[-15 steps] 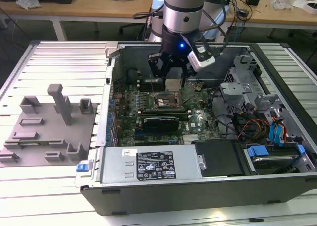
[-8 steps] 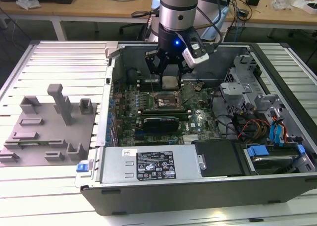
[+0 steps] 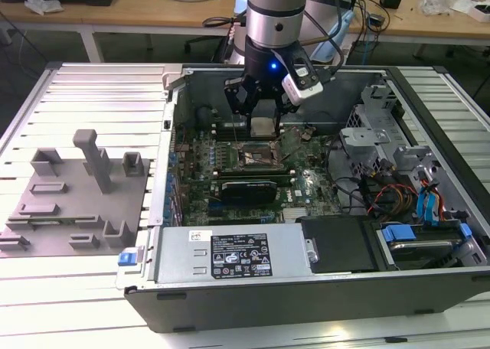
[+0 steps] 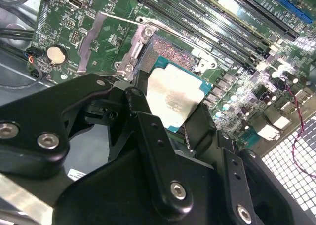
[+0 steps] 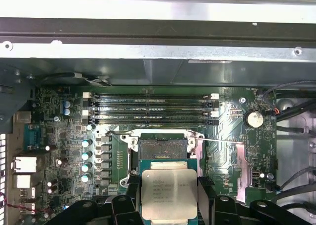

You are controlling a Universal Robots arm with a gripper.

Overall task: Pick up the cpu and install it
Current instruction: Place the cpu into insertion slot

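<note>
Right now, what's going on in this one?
The arm's gripper is shut on the cpu, gripping the chip by two opposite edges inside the open computer case. The chip hangs over the motherboard, just short of the cpu socket, which lies open and empty with its contacts showing. The cpu is not yet seated. The grey plastic blocks sit outside the case, at the exterior view's left.
</note>
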